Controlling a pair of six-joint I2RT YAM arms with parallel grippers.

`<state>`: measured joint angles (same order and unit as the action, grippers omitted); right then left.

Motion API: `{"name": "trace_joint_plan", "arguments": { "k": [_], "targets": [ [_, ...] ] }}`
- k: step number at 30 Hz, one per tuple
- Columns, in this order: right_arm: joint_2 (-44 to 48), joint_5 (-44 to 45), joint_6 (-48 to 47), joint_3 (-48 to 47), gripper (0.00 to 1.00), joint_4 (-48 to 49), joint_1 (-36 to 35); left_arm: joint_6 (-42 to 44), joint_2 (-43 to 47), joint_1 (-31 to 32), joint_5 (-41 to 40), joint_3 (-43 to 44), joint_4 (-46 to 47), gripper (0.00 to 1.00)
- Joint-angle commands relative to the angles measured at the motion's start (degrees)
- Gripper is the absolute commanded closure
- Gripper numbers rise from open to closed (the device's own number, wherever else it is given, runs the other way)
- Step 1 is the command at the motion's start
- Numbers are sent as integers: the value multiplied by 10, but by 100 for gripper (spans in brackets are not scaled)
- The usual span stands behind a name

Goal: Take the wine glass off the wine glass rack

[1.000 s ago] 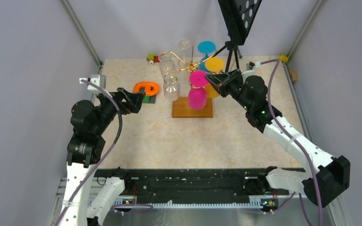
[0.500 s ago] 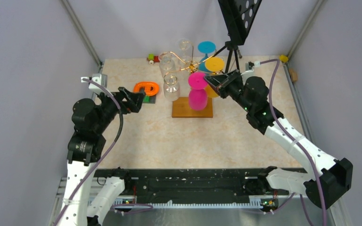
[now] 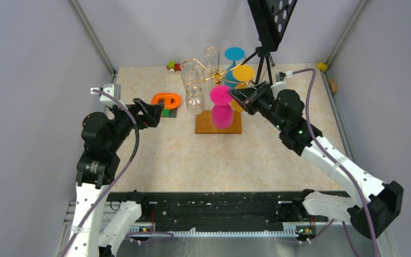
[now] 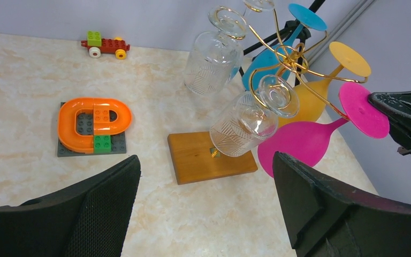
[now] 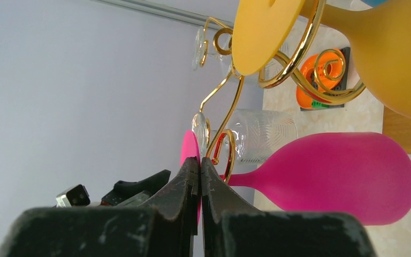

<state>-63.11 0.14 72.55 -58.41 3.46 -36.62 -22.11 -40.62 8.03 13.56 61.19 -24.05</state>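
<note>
One thin edge is all I have: my right gripper [image 5: 199,171] is pinched tight on the rim of the round foot of the opaque pink wine glass [image 3: 222,115]. Its stem sits in a curled arm of the gold wire wine glass rack [image 4: 278,53] on its brown wooden base, and the bowl hangs tilted above that base. Such a hold could slip and drop the glass. Pulling askew could snag the stem in the spiral and tip the rack, or knock the yellow wine glass [image 3: 242,75] and the clear patterned glass [image 4: 246,120] hanging just beside. My left gripper [image 3: 154,112] hovers wide apart, well to the left, holding nothing.
</note>
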Motion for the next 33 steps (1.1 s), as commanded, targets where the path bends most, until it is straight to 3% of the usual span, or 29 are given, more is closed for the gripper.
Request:
{"name": "trace_joint_plan", "arguments": {
  "k": [1,19,33],
  "targets": [
    [-13,-3,-12,-45,100,30,-12,8,5,2,-16,4,18,4],
    [-58,114,-46,-78,100,22,-13,12,8,2,-20,-5,18,4],
    [24,186,5,-21,100,11,-14,11,2,2,46,0,20,4]
  ]
}}
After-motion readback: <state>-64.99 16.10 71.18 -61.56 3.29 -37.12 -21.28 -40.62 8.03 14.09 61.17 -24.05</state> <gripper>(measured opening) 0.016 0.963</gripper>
